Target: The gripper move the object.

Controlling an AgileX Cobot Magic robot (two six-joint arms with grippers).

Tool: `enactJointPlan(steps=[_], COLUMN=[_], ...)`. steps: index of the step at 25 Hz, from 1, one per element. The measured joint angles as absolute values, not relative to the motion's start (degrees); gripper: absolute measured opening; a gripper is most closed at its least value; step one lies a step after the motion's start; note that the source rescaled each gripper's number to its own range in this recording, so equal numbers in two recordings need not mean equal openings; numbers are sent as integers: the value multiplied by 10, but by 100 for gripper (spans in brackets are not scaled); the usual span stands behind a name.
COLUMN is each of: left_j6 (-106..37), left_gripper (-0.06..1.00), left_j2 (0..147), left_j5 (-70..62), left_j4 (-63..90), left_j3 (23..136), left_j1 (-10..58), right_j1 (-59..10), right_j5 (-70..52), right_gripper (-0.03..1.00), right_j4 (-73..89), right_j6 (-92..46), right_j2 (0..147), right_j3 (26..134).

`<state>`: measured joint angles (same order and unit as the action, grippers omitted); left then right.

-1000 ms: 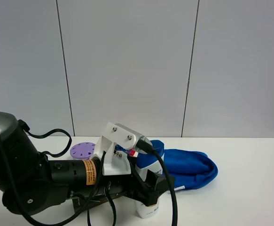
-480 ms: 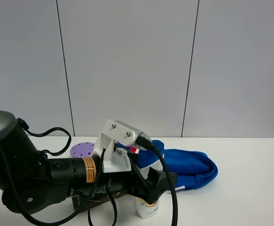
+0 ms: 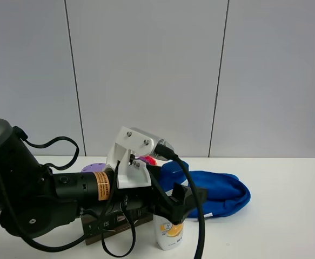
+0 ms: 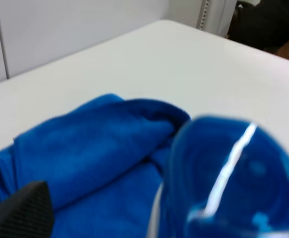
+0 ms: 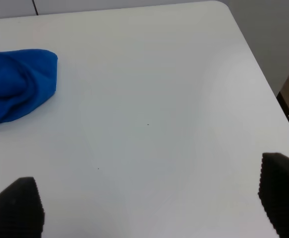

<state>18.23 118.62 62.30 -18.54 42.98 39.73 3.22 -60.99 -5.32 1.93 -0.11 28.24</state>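
The tall white shampoo bottle [image 3: 168, 233] with an orange label stands upright on the white table, its blue cap [image 3: 171, 171] behind my left gripper. The bulky black left gripper [image 3: 183, 200], with a white bracket and an orange label, straddles the bottle's upper part. In the left wrist view the blurred blue cap [image 4: 228, 183] is very close, and one black finger [image 4: 25, 210] stands clear of it, so the jaws are open. My right gripper [image 5: 149, 208] is open and empty over bare table. It is out of the exterior high view.
A blue cloth [image 3: 216, 194] lies just behind and right of the bottle, also in the left wrist view [image 4: 85, 158] and right wrist view [image 5: 15, 84]. A purple-lidded tub [image 3: 92, 169] and a brown box [image 3: 108, 224] sit under the left arm. The table edge [image 5: 263, 84] runs near the right gripper.
The left arm and gripper have risen a little along the bottle, uncovering more of its orange label. The bottle has stayed standing in place.
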Motion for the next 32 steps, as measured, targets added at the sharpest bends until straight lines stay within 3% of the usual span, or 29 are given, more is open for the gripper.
enactJointPlan(steps=[23,32], left_j6=[218,220], left_gripper=[92,92], left_j2=[1008,948], left_j5=[566,491], left_j4=[-161,-141], left_j3=[428,428], left_j1=[396,334], right_j1=[32,32], right_j5=[-610,-610], right_gripper=[100,100], right_j4=[-53,-53], right_j6=[19,19], right_j2=[-1,-1], right_j3=[282,282])
